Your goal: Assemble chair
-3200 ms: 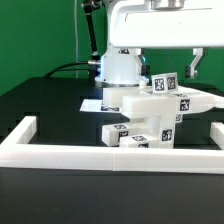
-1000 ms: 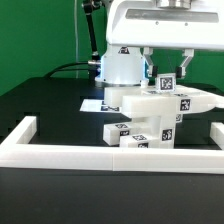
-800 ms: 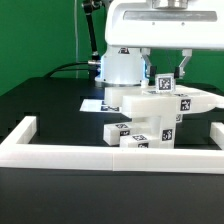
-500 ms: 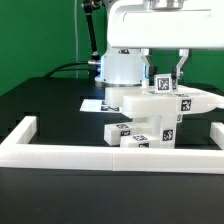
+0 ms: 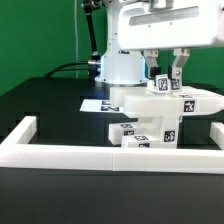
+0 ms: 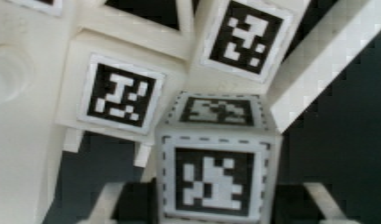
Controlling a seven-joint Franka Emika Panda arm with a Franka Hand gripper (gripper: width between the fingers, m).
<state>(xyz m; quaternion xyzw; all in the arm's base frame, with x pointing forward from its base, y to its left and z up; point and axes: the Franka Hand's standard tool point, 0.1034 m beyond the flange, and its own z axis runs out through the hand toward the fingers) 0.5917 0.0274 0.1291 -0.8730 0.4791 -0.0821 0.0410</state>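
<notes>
The partly built white chair (image 5: 140, 101) stands mid-table, a flat seat slab on tagged blocks. A small white tagged chair piece (image 5: 163, 84) stands upright at the slab's top. My gripper (image 5: 165, 78) comes down over it from above and is shut on it, one finger on each side. In the wrist view this piece (image 6: 213, 168) fills the middle, its tags facing the camera. The gripper (image 6: 219, 205) has its pale fingers (image 6: 116, 195) flanking the piece. Beyond it lie other tagged faces of the chair (image 6: 125, 95). Where the piece meets the slab is hidden.
A long white border frame (image 5: 60, 150) runs along the table's front and sides. The marker board (image 5: 95, 103) lies behind the chair on the exterior view's left. The arm's white base (image 5: 120, 68) stands at the back before a green wall.
The arm's head has turned with the piece still held. The chair has shifted slightly toward the exterior view's right.
</notes>
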